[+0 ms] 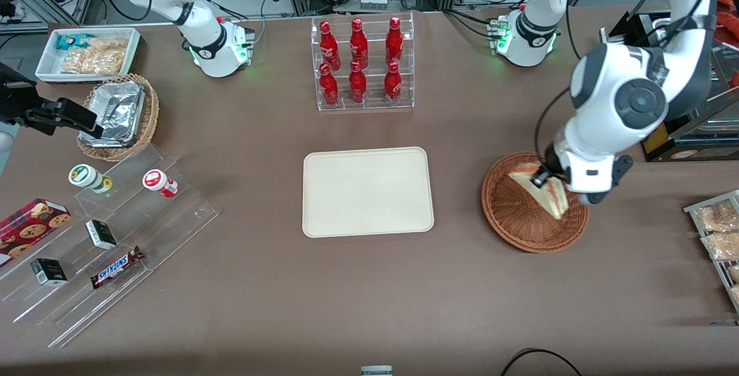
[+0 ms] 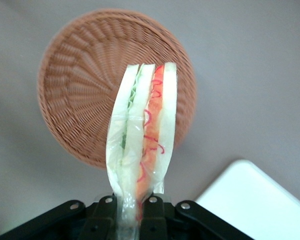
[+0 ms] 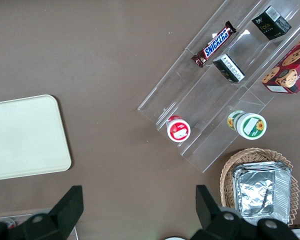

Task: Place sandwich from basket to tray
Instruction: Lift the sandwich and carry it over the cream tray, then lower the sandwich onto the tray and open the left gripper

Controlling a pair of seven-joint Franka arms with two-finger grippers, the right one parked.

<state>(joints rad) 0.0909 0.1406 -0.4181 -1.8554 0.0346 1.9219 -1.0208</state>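
With my gripper (image 2: 131,207) pinched on one corner of the sandwich (image 2: 142,140), which hangs lifted clear above the basket (image 1: 522,214), pickup looks done; carrying it to the bare tray (image 1: 368,191) and releasing remain.

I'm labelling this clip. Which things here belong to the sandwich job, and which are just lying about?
Job: sandwich, held over the basket in the shut gripper; tray, bare.

Lying about: bottle rack, foil basket, Snickers bar, cookie box, snack bin.
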